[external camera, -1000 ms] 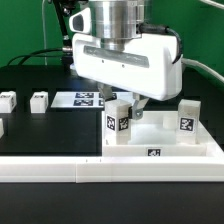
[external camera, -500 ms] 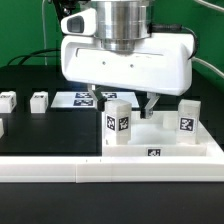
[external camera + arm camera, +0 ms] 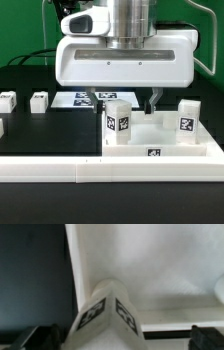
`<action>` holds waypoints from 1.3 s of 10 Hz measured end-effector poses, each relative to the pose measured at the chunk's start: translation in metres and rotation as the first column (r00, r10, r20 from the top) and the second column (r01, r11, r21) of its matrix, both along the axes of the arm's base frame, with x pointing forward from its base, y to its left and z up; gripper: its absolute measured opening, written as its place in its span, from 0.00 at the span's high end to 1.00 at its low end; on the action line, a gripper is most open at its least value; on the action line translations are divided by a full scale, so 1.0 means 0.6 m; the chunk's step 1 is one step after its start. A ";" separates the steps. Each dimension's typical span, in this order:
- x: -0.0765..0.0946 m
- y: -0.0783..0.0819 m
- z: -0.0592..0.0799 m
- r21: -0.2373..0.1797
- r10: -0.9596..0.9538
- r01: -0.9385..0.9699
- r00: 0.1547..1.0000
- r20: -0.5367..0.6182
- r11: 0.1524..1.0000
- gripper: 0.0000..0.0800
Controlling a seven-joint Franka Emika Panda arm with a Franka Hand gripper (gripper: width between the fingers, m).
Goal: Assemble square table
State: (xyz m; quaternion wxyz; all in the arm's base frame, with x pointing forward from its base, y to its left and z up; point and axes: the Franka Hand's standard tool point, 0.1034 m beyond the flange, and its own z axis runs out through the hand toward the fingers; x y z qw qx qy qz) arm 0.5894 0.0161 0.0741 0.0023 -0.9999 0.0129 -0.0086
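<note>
Nearest, the border rail point(image 3: 60, 172) ran along the black worktop point(image 3: 45, 130). Behind it lay the square table top point(image 3: 170, 148) with two legs upright on it, the near leg point(image 3: 118, 122) and the right leg point(image 3: 187, 120). Above the near leg hung the claw point(image 3: 127, 98), jaws wide apart, gripping nothing. Farther back lay the marker board point(image 3: 80, 98) and two loose legs point(image 3: 38, 100).
</note>
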 end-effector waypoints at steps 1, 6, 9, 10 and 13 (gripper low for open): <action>0.001 -0.003 0.000 -0.002 0.125 -0.125 0.992 0.001 0.992 0.19; 0.002 -0.006 0.000 -0.038 0.500 -0.500 0.866 -0.007 0.865 0.19; 0.003 -0.012 0.000 -0.048 0.616 -0.617 0.787 -0.018 0.786 0.19; 0.003 -0.012 0.000 -0.048 0.615 -0.615 0.788 -0.018 0.787 0.32; 0.003 -0.013 0.000 -0.048 0.609 -0.609 0.793 -0.018 0.792 0.64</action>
